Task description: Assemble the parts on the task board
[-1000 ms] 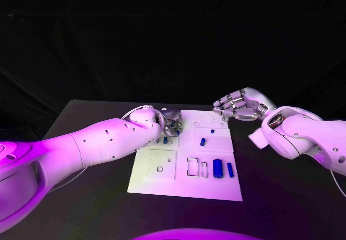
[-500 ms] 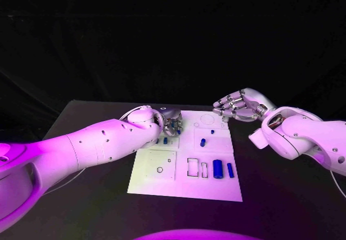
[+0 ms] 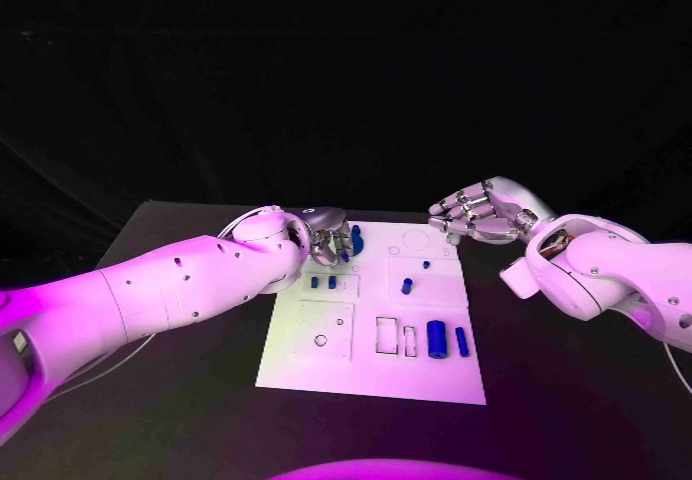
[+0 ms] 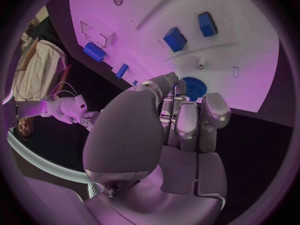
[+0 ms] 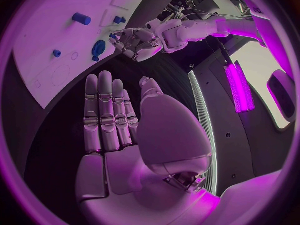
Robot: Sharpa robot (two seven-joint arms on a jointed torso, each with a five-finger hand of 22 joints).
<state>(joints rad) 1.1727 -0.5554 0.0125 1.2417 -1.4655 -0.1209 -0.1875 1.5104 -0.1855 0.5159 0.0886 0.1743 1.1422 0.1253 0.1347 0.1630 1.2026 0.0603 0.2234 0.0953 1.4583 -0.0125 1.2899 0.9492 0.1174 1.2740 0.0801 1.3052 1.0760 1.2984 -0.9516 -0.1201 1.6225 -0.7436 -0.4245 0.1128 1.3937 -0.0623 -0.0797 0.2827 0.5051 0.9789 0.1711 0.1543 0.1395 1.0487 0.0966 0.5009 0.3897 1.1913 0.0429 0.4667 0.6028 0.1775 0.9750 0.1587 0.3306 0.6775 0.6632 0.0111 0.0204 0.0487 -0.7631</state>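
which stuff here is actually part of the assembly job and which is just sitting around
Part of the job:
- task board
- blue gear-like part beside the small one at the left hand's fingertips
- two small blue parts
- large blue cylinder and slimmer blue bar
- small blue part mid-board

Just about:
- black table
- right hand, holding nothing, beside the board

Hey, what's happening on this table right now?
A two-armed robot is assembling small blue parts on a white task board. Its left hand holds a small blue part at its fingertips above the board's far left corner. The right hand hovers by the far right corner, holding nothing, fingers straight. Several blue parts lie on the board.
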